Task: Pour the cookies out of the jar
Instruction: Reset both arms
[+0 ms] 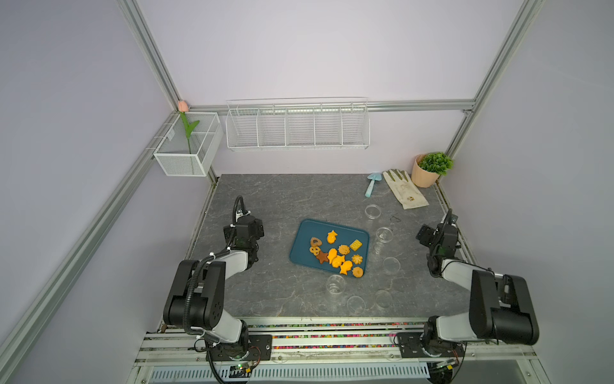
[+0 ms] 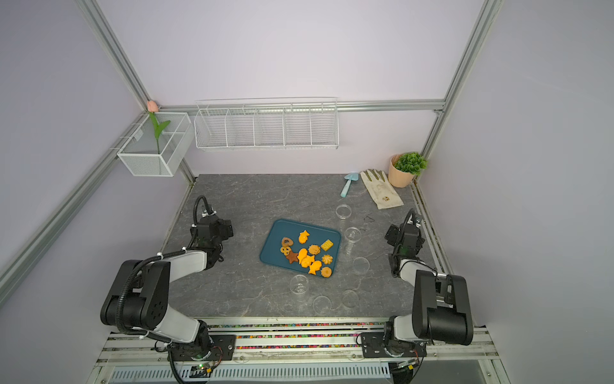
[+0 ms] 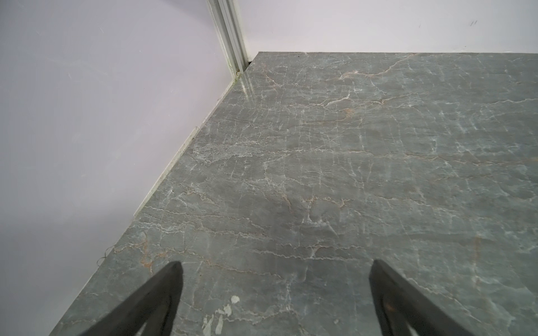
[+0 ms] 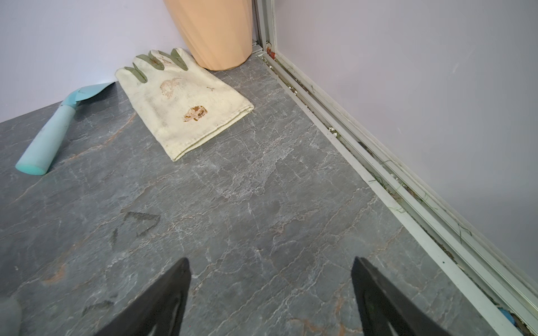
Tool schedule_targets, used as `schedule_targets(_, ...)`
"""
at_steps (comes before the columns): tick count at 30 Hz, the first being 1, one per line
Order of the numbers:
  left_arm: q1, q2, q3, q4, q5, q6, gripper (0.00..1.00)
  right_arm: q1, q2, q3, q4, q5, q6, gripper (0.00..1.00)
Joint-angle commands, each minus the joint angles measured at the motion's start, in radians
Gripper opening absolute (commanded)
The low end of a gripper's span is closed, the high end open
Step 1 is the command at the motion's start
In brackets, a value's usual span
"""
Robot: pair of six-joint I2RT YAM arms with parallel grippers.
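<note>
While only both top views show cookies [image 1: 332, 255] on tray [image 1: 305, 232], left gripper [image 3: 275, 262], right gripper [image 4: 270, 259] gape empty.

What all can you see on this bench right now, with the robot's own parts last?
cookies: about a dozen, orange, tan and brown, on the tray
tray: one, teal, mid-table
clear jars: two, transparent, upright, by the tray's near and right edges
clear lids: four, transparent, flat, right of and nearer than the tray
trowel: one, pale blue, far right
glove: one, cream, beside the trowel
potted plant: one, green in peach pot, far right corner
wire rack: one, white, back wall
mesh basket: one, white, far left corner
tulip: one, pink, in the basket
table: one, grey marble
left fingers: two, black, open, over bare table
right fingers: two, black, open, over bare table
</note>
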Motion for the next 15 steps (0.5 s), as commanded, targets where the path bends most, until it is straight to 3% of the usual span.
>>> schedule_targets(1, 0.023, -0.009, 0.006, 0.039, 0.057, -0.018, 1.0, -0.004, 0.024, 0.028, -0.014, -0.034, -0.02, 0.88)
schedule_targets(15, 0.116, -0.05, -0.088, 0.164, 0.375, -0.002, 1.0, 0.039, 0.056, 0.055, 0.015, -0.201, -0.149, 0.88)
